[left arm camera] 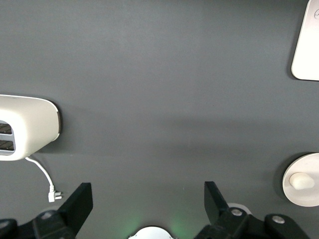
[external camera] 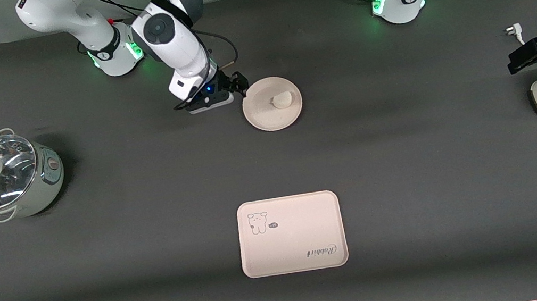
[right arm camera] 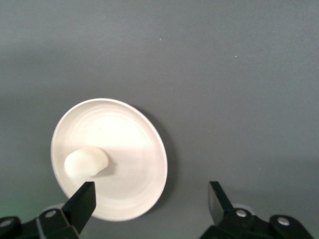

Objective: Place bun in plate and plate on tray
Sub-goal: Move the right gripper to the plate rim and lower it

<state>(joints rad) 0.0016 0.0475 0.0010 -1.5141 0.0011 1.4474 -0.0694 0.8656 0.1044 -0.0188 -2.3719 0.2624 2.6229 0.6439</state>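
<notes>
One bun (external camera: 283,98), one plate (external camera: 263,116), one tray (external camera: 294,254)

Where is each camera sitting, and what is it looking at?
Front view: high across the table, facing both arms; shows the tray, the plate with the bun, and the right gripper open beside the plate.
Left wrist view: on the left arm's wrist, looking down at the table; the open left gripper shows.
Right wrist view: on the right arm's wrist, looking down at the plate; its open fingers show.
All three share plate and bun.
</notes>
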